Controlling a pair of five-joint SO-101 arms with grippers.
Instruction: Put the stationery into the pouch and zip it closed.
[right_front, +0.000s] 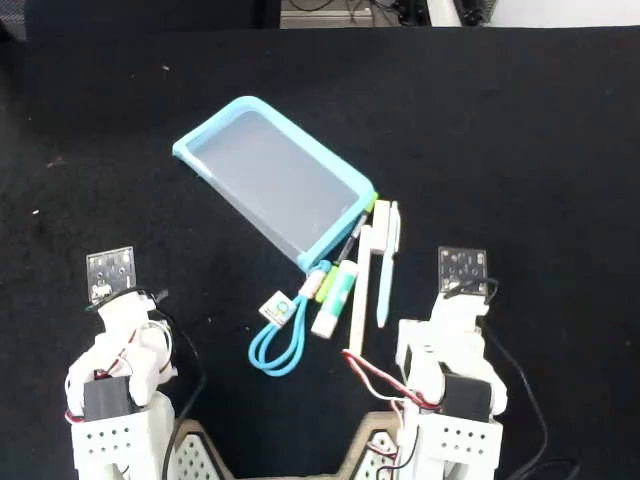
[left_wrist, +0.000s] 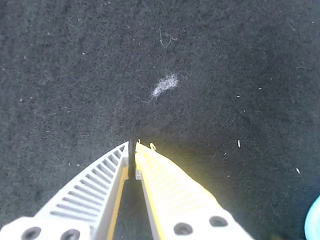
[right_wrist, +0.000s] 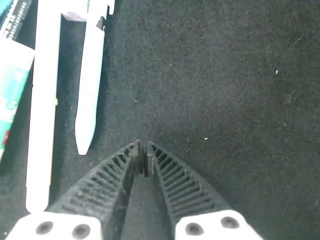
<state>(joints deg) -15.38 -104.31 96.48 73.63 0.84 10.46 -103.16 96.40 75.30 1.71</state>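
Observation:
The light blue pouch (right_front: 270, 180) with a translucent face lies slanted mid-table. A bunch of stationery lies at its lower right corner: a pale blue pen (right_front: 385, 275), a long white stick (right_front: 360, 300), a white-and-green glue tube (right_front: 335, 298) and a dark pen (right_front: 350, 240). The right wrist view has the pale pen (right_wrist: 92, 75), the white stick (right_wrist: 42, 110) and the tube (right_wrist: 12, 90) just beyond my right gripper (right_wrist: 144, 147), which is shut and empty. My left gripper (left_wrist: 134, 146) hangs shut over bare black cloth, well left of the pouch.
A blue cord loop (right_front: 280, 345) with a small white tag (right_front: 278, 308) trails from the pouch toward the front. The left arm (right_front: 120, 340) and right arm (right_front: 450, 350) sit folded near the front edge. Black cloth (right_front: 520, 150) covers the table; a lint tuft (left_wrist: 165, 85) lies ahead of the left gripper.

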